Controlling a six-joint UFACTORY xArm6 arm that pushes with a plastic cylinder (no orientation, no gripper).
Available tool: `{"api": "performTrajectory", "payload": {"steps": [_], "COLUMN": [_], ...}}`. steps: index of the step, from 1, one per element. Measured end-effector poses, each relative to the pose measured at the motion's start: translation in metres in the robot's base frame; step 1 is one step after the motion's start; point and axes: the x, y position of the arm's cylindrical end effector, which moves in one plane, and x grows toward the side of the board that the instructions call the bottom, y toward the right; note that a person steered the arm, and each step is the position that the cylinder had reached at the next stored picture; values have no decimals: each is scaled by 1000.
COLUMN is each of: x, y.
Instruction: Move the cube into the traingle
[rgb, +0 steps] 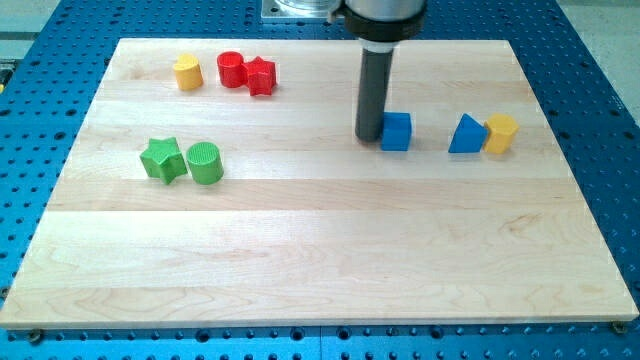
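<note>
A blue cube (397, 131) sits on the wooden board right of centre, toward the view's top. A blue triangle (465, 135) lies a short gap to its right. My tip (370, 136) is at the cube's left side, touching or nearly touching it. The rod comes down from the view's top. A yellow block (501, 133) touches the triangle's right side.
A yellow block (187, 72), a red cylinder (231, 69) and a red star (261, 76) lie at the upper left. A green star (162, 159) and a green cylinder (205, 163) lie at the left. The board (320, 260) is surrounded by a blue perforated table.
</note>
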Motion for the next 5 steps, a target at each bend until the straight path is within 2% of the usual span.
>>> {"api": "performTrajectory", "payload": {"steps": [2, 5], "x": [0, 18], "y": [26, 29]}}
